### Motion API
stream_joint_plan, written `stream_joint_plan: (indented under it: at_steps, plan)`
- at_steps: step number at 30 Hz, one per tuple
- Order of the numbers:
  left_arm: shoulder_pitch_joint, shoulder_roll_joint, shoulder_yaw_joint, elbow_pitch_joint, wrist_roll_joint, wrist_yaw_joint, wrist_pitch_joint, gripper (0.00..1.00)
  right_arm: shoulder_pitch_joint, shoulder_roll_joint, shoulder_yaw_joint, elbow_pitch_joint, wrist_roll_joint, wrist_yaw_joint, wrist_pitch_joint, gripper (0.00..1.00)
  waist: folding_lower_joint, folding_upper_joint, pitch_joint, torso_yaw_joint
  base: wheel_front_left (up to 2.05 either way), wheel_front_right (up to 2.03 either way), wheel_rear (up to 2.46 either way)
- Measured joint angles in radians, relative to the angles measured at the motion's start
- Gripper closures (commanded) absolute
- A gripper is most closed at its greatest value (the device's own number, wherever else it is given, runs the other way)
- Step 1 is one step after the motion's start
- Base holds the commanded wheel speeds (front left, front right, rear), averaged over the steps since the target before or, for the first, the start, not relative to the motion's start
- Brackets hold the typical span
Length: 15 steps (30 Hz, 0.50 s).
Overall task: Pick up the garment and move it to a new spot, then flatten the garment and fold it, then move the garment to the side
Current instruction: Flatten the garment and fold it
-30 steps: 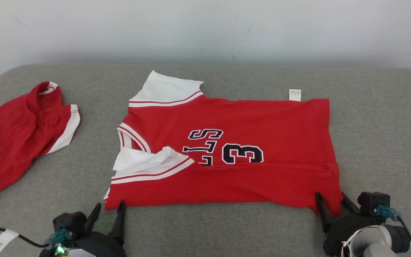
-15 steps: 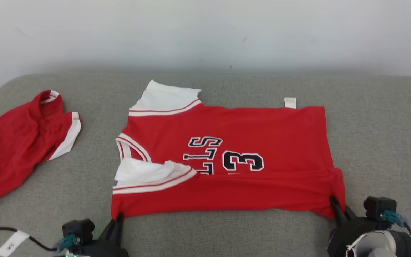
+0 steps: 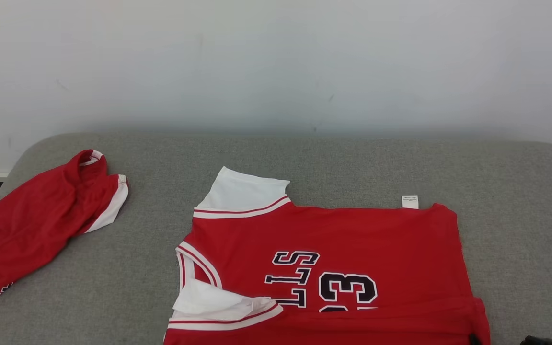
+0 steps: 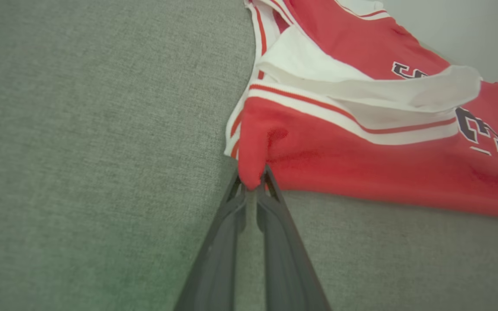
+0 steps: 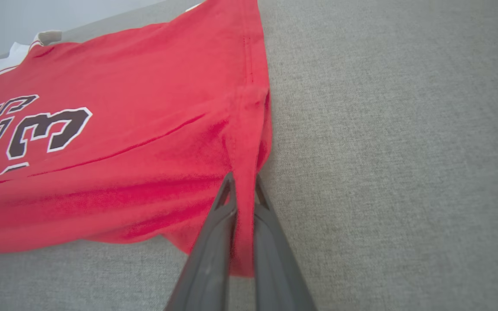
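Jersey (image 3: 352,235), black "LLS" and "3" print (image 3: 324,285), white tag (image 3: 410,201) unreadable

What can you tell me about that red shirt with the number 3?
The red jersey looks like soft knit, with white red-striped sleeves, dark white-edged lettering and a small white tag. It lies mostly flat on the grey cushion, its near part folded over. The left fingers and right fingers pinch its two near corners.

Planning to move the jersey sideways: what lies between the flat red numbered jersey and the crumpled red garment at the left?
In the head view, a bare stretch of grey fabric surface separates the flat red numbered jersey from the crumpled red garment.
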<state>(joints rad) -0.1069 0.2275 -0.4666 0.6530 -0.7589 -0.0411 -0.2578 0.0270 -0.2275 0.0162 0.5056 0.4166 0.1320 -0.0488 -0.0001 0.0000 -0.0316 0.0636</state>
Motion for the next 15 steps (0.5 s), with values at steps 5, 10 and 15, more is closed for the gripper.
stream_joint_plan:
  at_steps: [5,10,15]
  plan:
    - [0.046,0.007,-0.005,-0.058,-0.002,0.028,0.018,1.0,0.078,0.034,-0.039,-0.099,0.002,0.0,0.067,1.0,0.0,0.0,0.003,0.001,0.0,0.0,0.0]
    - [0.051,0.023,-0.008,-0.099,0.013,0.07,0.022,0.0,0.101,0.055,-0.086,-0.146,-0.017,0.0,0.082,0.0,0.0,0.0,0.005,0.002,0.0,0.0,0.0]
    - [0.07,0.039,0.017,-0.179,0.011,0.094,0.013,0.0,0.103,0.088,-0.15,-0.198,-0.024,0.0,0.054,0.0,0.0,0.0,0.003,0.007,0.0,0.0,0.0]
